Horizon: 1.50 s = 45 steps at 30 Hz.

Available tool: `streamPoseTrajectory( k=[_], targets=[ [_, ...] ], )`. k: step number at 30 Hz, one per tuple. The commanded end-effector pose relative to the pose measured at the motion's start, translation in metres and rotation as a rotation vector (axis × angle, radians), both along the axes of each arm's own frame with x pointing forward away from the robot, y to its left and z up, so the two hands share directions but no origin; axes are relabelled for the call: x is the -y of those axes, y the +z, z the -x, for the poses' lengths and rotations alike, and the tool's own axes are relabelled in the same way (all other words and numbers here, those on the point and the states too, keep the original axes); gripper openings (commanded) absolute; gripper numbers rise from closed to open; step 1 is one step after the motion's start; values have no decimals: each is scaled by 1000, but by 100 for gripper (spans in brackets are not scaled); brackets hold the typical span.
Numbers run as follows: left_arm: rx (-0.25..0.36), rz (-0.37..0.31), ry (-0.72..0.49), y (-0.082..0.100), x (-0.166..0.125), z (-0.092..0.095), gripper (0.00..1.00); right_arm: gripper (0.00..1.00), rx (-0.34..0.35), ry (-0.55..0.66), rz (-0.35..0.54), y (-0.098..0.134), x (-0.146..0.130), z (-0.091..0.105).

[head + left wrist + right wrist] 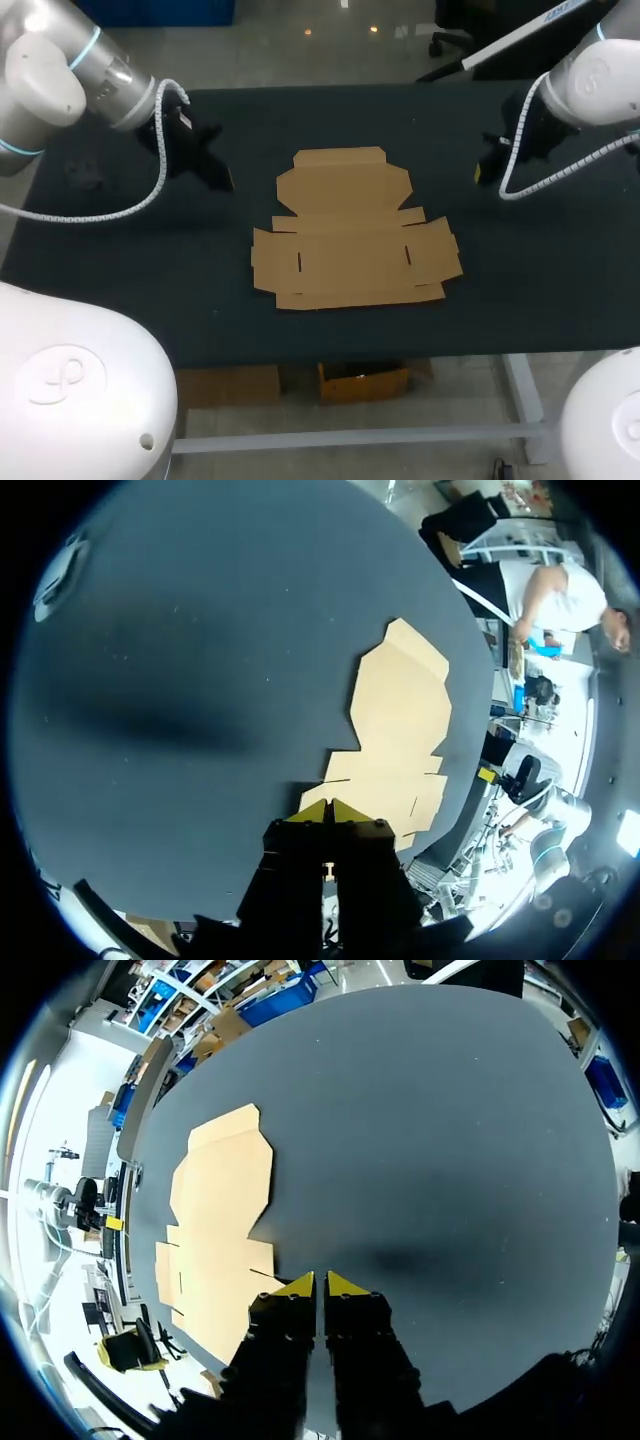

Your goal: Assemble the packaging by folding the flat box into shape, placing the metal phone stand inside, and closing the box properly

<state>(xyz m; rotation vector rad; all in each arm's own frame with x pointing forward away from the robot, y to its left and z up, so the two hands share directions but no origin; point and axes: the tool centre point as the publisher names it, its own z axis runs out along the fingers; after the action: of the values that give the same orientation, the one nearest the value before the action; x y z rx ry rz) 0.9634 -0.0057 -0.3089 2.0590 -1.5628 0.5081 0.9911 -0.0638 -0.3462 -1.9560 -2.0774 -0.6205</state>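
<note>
A flat, unfolded brown cardboard box (pixel 352 230) lies in the middle of the dark table (pixel 120 280). My left gripper (pixel 215 175) hangs above the table well to the left of the box, shut with nothing in it. In the left wrist view the yellow tips (pixel 328 812) meet, with the flat box (pixel 398 735) ahead and to one side. My right gripper (pixel 484 168) hovers to the right of the box, almost shut and empty. Its tips (pixel 320 1284) are slightly apart in the right wrist view, the flat box (pixel 222 1230) lying beside them. The metal phone stand shows at the upper left edge of the left wrist view.
A faint dark object (pixel 85 176) lies on the table near its left edge, under my left arm. Bare table surface surrounds the box on all sides.
</note>
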Motion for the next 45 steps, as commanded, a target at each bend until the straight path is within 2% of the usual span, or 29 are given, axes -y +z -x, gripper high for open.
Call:
streamPoseTrajectory(
  k=[1, 18, 22, 29, 35, 45],
  targets=[
    [-15, -7, -9, 1, 1, -3, 0, 0, 3, -1, 2, 0, 0, 2],
    [-15, -7, -9, 1, 1, -3, 0, 0, 3, -1, 2, 0, 0, 2],
    [8, -18, -20, 1, 5, 0, 0, 0, 3, -1, 2, 0, 0, 2],
    [20, -37, -40, -8, 11, 5, 0, 0, 13, 0, 28, -5, -6, -1],
    [56, -59, -56, -13, 14, 15, 0, 0, 40, -8, 37, -14, -13, -1],
    [82, -51, -30, -28, 18, 9, 0, 0, 61, -68, 15, -34, -17, 9]
  ],
)
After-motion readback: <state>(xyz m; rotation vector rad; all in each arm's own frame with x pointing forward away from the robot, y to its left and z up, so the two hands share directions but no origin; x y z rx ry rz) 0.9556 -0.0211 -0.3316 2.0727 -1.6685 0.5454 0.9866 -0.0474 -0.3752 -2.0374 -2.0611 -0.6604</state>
